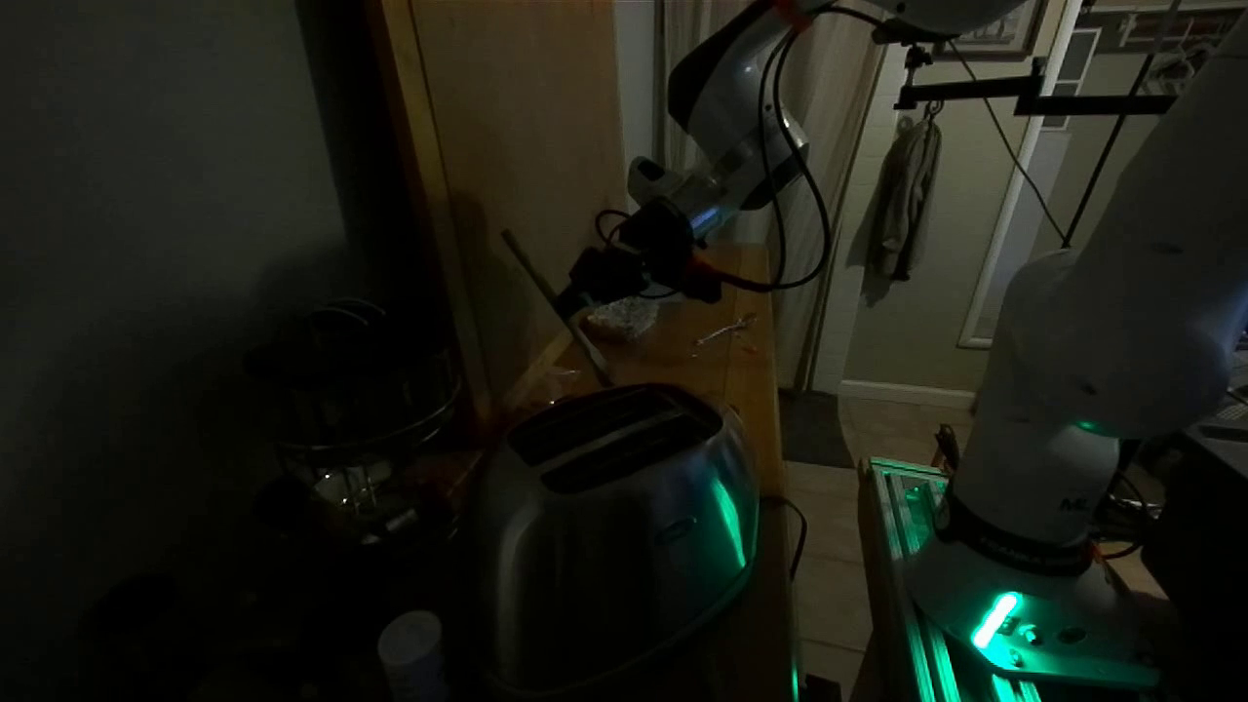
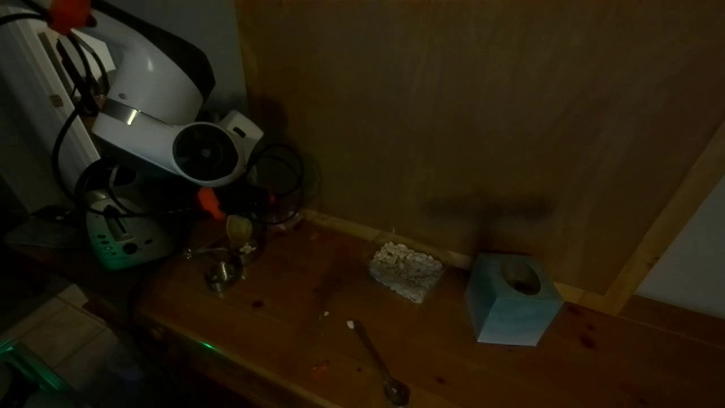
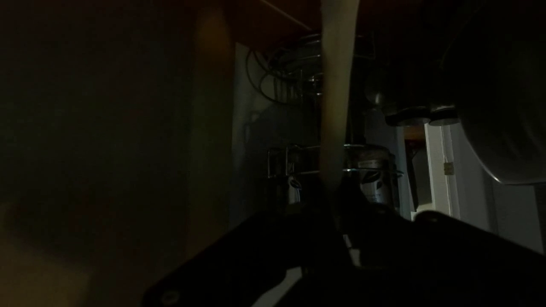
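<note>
My gripper point(image 1: 569, 300) is shut on a long, pale, thin stick or handle point(image 1: 534, 263) and holds it tilted above the wooden counter behind the toaster point(image 1: 624, 546). In the wrist view the stick point(image 3: 337, 85) runs up from between the dark fingertips point(image 3: 332, 192). Its lower end goes behind the toaster in that exterior view. In an exterior view the wrist hides the jaws. A yellowish rounded thing point(image 2: 239, 229) shows just below it, above small metal cups point(image 2: 222, 276); I cannot tell whether it belongs to the stick.
A clear container of pale pieces point(image 2: 405, 272), a blue tissue box point(image 2: 512, 314) and a spoon point(image 2: 374, 357) are on the counter point(image 2: 283, 340). A wooden panel point(image 2: 453, 113) stands behind. A wire rack point(image 3: 307, 172) and a white cup point(image 1: 409, 643) stand near the toaster. The light is dim.
</note>
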### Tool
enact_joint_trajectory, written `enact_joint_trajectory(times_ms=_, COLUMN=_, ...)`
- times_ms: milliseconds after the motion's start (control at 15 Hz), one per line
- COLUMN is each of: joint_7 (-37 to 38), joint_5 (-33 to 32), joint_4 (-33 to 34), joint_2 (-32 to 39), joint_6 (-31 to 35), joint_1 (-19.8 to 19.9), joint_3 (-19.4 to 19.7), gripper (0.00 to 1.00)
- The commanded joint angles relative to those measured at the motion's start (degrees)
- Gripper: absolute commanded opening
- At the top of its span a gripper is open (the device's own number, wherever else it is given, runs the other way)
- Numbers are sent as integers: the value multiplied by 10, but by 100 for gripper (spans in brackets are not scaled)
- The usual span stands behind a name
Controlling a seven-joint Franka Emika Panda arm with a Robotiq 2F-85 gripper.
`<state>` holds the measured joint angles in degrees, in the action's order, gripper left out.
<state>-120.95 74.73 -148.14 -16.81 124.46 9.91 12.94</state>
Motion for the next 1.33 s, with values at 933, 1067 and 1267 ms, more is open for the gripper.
enact_joint_trajectory(times_ms=933, joint_7=33, joint_5=-30, joint_4=-10, joint_2=-43, joint_6=22, joint_1=5, joint_3=-44, gripper=6)
enact_joint_trajectory(times_ms=1067, joint_7=54, joint_5=-47, joint_4=-9, joint_2=-57, joint_6=56, joint_1=3, joint_3=-64, gripper=6)
enact_joint_trajectory(times_ms=1267, joint_7=102, joint_5=-98, joint_4=-6, joint_2=-65, joint_6=130, joint_1=1, joint_3=-95, gripper=6)
